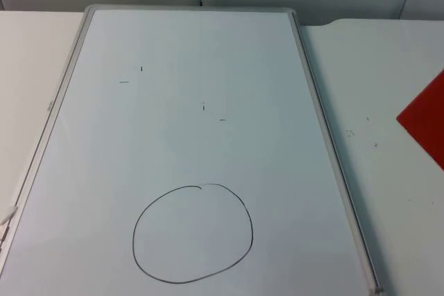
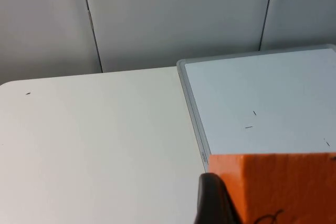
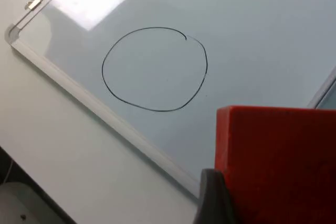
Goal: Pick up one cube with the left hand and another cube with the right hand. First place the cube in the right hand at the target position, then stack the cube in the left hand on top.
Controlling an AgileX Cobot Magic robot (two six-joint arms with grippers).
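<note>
An orange cube [image 2: 283, 182] sits in my left gripper [image 2: 273, 205], which is shut on it; one black fingertip [image 2: 212, 200] presses its side. The cube hangs short of the far left corner of the whiteboard [image 2: 191, 114]. My right gripper [image 3: 278, 198] is shut on a red cube [image 3: 278, 156], with a fingertip [image 3: 212, 198] against its side. The top view has that red cube [image 1: 424, 119] at the right edge, off the board. A hand-drawn black circle [image 1: 193, 233] marks the near part of the whiteboard [image 1: 316, 102], and the same circle [image 3: 155, 69] lies ahead of the red cube.
The whiteboard's grey frame [image 3: 105, 114] is a low raised edge on the white table [image 1: 388, 185]. A few small pen marks [image 1: 132, 77] dot the board. The grey partition wall [image 2: 173, 19] closes the table's far side.
</note>
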